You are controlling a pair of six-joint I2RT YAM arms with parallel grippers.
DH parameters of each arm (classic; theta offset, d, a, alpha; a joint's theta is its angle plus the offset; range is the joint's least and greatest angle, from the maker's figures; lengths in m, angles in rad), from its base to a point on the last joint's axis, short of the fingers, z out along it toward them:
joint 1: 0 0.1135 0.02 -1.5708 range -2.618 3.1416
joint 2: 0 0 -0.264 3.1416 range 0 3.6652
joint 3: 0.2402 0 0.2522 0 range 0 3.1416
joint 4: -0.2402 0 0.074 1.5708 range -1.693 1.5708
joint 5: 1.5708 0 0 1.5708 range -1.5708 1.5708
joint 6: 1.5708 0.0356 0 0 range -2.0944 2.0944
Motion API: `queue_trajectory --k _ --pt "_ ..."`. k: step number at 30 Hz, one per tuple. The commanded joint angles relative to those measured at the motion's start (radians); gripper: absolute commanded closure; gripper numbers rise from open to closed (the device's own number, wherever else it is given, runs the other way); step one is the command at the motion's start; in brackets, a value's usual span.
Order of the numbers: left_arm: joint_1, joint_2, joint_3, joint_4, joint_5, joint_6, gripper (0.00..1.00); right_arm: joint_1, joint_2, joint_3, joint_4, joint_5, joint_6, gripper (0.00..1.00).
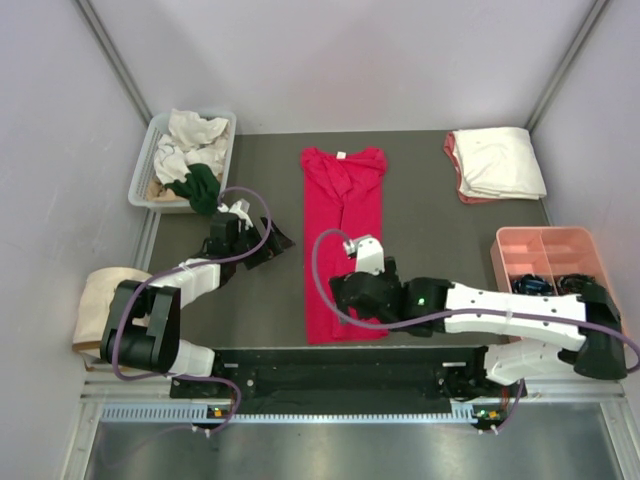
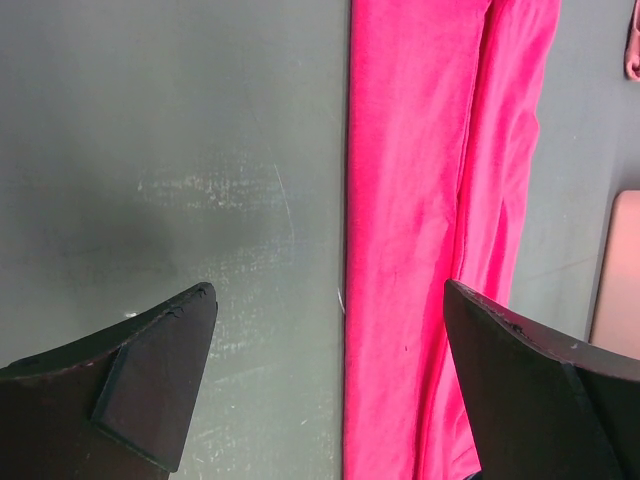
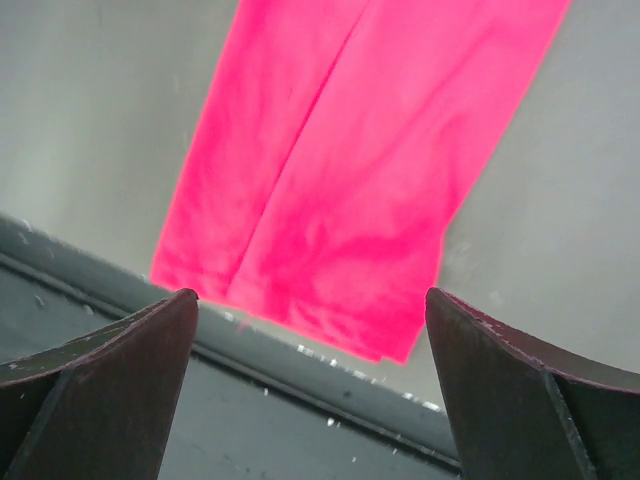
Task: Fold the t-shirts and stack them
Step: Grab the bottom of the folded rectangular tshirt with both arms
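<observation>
The crimson-red t-shirt (image 1: 341, 215) lies flat at the table's middle, folded lengthwise into a long narrow strip, white neck label at the far end. My left gripper (image 1: 272, 243) is open and empty just left of the strip; in its wrist view (image 2: 328, 290) the shirt's left edge (image 2: 410, 200) runs between the fingers. My right gripper (image 1: 346, 297) is open and empty over the strip's near end; its wrist view (image 3: 308, 295) shows the shirt's hem (image 3: 350, 150) by the table's front edge. A folded cream-white shirt (image 1: 499, 160) lies on a salmon-pink one (image 1: 453, 158) at the far right.
A clear bin (image 1: 144, 168) at the far left holds crumpled white shirts (image 1: 190, 135) and a dark green one (image 1: 200, 186). A pink divided tray (image 1: 540, 246) stands at the right. A beige fabric bag (image 1: 96, 300) lies at the left edge.
</observation>
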Motion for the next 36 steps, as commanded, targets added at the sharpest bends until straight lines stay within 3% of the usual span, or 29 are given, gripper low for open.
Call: queue_trajectory --k 1,7,12,24,27,36 --pt "-0.004 -0.051 0.018 0.008 0.03 -0.005 0.01 -0.105 -0.073 -0.011 -0.036 0.085 -0.036 0.04" --pt "-0.005 -0.123 -0.007 -0.064 0.023 0.026 0.01 -0.286 -0.107 -0.059 0.048 0.062 -0.127 0.04" --pt "-0.005 -0.137 -0.033 -0.061 0.021 0.014 0.01 -0.438 -0.038 -0.059 0.165 0.02 -0.167 0.03" --pt "-0.005 -0.074 0.025 -0.02 0.029 0.001 0.01 -0.78 0.304 0.216 0.361 -0.2 -0.314 0.03" --pt "-0.005 -0.066 0.036 -0.018 0.03 0.003 0.01 -0.82 0.435 0.351 0.378 -0.313 -0.349 0.03" --pt "-0.005 -0.038 0.009 0.013 0.033 -0.017 0.01 -0.828 0.919 1.011 0.247 -0.683 -0.472 0.04"
